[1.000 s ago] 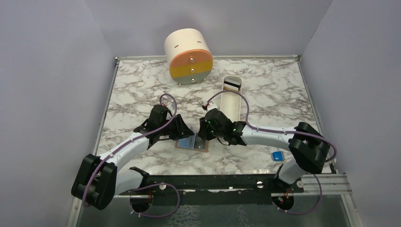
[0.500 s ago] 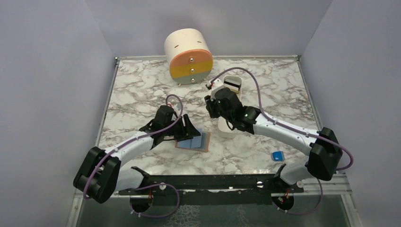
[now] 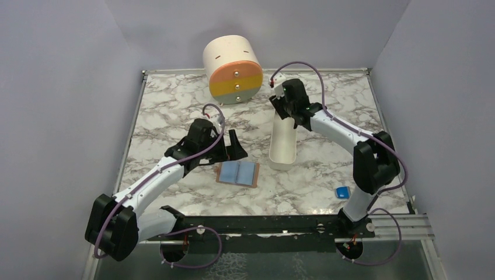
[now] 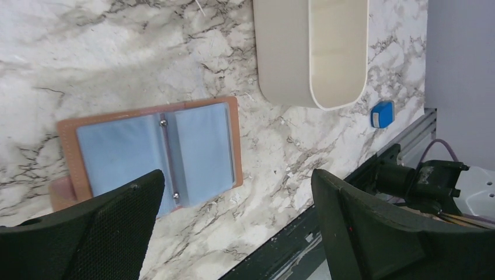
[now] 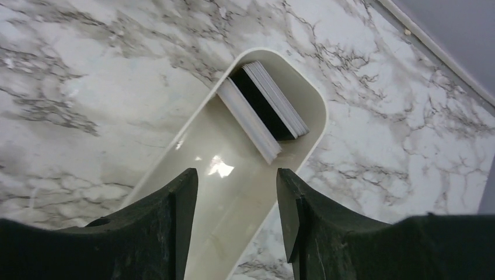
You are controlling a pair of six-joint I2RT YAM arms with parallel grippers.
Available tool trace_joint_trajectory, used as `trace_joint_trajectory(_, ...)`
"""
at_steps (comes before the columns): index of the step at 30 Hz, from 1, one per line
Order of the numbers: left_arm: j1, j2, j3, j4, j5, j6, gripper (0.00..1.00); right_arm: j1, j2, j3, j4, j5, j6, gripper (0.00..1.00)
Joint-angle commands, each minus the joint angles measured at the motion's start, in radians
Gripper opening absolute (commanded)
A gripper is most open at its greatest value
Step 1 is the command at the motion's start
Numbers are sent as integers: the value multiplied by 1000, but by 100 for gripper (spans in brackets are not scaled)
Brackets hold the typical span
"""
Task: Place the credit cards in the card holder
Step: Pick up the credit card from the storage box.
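Left gripper (image 4: 236, 184) hung wide open, empty, beside the card holder (image 4: 146, 151); right gripper (image 5: 236, 184), fingers parted and empty, hovered over the credit cards (image 5: 265, 108).

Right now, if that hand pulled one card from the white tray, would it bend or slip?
The cards look thin and flat, so one is probably light and fairly stiff. They stand packed on edge at the end of the white tray, so neighbours might drag along. Narrow edges give the right hand little to pinch; slipping seems possible.
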Motion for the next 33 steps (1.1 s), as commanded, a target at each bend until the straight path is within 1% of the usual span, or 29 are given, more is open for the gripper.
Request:
trace_joint_trajectory(1, -2, -55, 59, -139, -121, 110, 99, -42, 66, 53, 12, -41, -168, 54)
trace_joint_trajectory(4, -3, -79, 87, -200, -182, 152, 99, -61, 126, 89, 15, -13, -211, 55)
trace_joint_trajectory(7, -2, -114, 105, -239, -229, 188, 99, -71, 183, 129, 9, -1, -251, 54)
trace_joint_trajectory(13, -1, -162, 109, -267, -293, 225, 99, -72, 230, 141, 27, -46, -272, 50)
trace_joint_trajectory(18, 1, -161, 109, -272, -310, 268, 99, -72, 277, 163, 37, -41, -286, 50)
trace_joint_trajectory(22, 8, -154, 113, -271, -304, 270, 99, -72, 322, 162, 83, 39, -312, 49)
trace_joint_trajectory(28, 17, -157, 114, -270, -301, 260, 99, -73, 362, 183, 116, 78, -322, 44)
trace_joint_trajectory(33, 20, -147, 102, -253, -294, 256, 99, -78, 367, 185, 156, 104, -301, 37)
